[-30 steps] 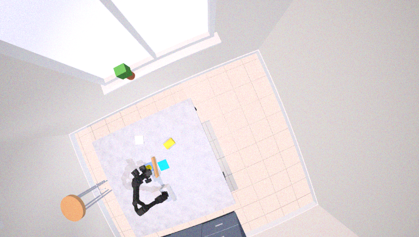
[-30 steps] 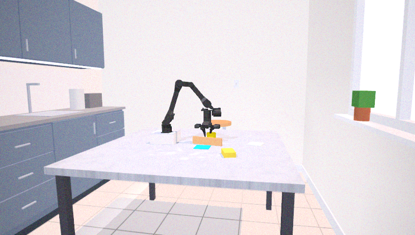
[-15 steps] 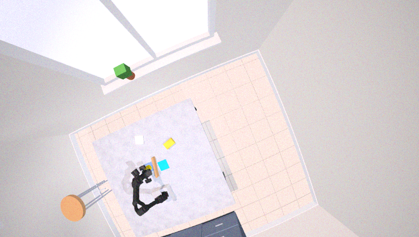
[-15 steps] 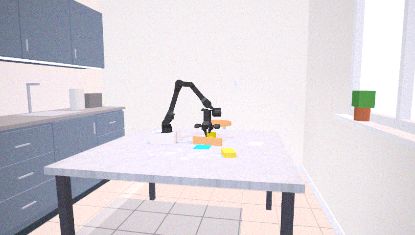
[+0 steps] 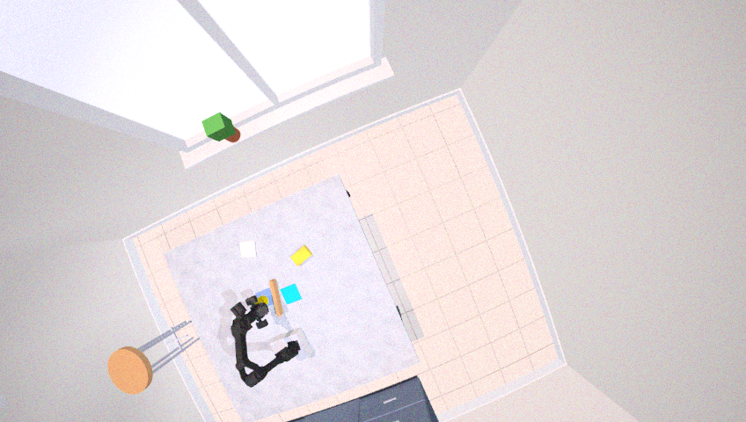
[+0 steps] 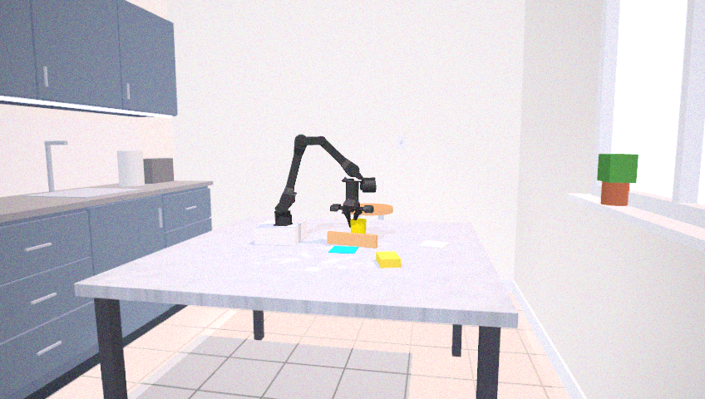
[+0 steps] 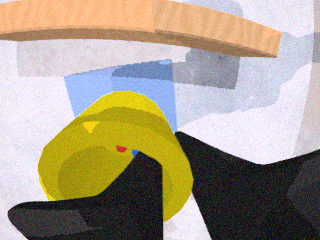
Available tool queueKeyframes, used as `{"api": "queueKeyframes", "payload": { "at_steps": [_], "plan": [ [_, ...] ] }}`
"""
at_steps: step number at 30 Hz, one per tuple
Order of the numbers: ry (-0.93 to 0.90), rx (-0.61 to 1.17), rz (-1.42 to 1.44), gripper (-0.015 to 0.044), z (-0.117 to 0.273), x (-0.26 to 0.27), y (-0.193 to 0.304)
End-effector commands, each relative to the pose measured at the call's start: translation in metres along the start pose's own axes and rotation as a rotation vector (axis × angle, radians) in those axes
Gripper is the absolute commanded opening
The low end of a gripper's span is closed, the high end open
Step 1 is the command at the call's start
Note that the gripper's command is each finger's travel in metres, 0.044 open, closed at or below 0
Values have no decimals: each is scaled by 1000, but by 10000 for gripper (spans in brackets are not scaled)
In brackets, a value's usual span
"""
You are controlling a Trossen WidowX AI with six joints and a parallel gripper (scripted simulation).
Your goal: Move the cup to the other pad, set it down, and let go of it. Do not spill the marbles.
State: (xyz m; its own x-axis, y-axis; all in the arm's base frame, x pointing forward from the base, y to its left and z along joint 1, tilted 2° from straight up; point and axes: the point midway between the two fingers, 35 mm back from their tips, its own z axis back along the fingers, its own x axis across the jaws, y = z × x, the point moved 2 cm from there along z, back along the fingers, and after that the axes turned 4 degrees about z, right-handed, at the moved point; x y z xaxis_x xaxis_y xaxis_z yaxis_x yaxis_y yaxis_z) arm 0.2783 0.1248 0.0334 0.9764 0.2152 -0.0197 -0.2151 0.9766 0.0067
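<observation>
The yellow cup (image 5: 262, 301) (image 6: 358, 226) (image 7: 60, 145) is at the blue pad (image 5: 266, 293) (image 7: 87, 92), its mouth facing the wrist camera. A red marble (image 7: 121, 149) and part of a blue marble (image 7: 135, 153) show inside it. My gripper (image 5: 260, 303) (image 6: 352, 224) (image 7: 166, 139) is shut on the cup's wall, one finger inside the mouth and the other outside. The cup's base is hidden behind the wooden bar in the exterior view, so its height is unclear. The cyan pad (image 5: 290, 294) (image 6: 342, 249) bears nothing.
The wooden bar (image 5: 276, 298) (image 6: 352, 239) (image 7: 150, 17) stands between the two pads as a low barrier. A yellow block (image 5: 301, 255) (image 6: 388, 259) and a white square (image 5: 248, 249) (image 6: 434, 243) lie elsewhere on the table.
</observation>
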Motion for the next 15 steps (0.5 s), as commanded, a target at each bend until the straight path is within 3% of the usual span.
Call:
{"api": "queueKeyframes", "payload": {
  "at_steps": [1, 8, 15],
  "plan": [
    [-18, 4, 0, 0, 20, 2, 0],
    [-17, 4, -2, 0, 50, -1, 0],
    [-10, 2, -2, 0, 48, -2, -1]
  ]
}}
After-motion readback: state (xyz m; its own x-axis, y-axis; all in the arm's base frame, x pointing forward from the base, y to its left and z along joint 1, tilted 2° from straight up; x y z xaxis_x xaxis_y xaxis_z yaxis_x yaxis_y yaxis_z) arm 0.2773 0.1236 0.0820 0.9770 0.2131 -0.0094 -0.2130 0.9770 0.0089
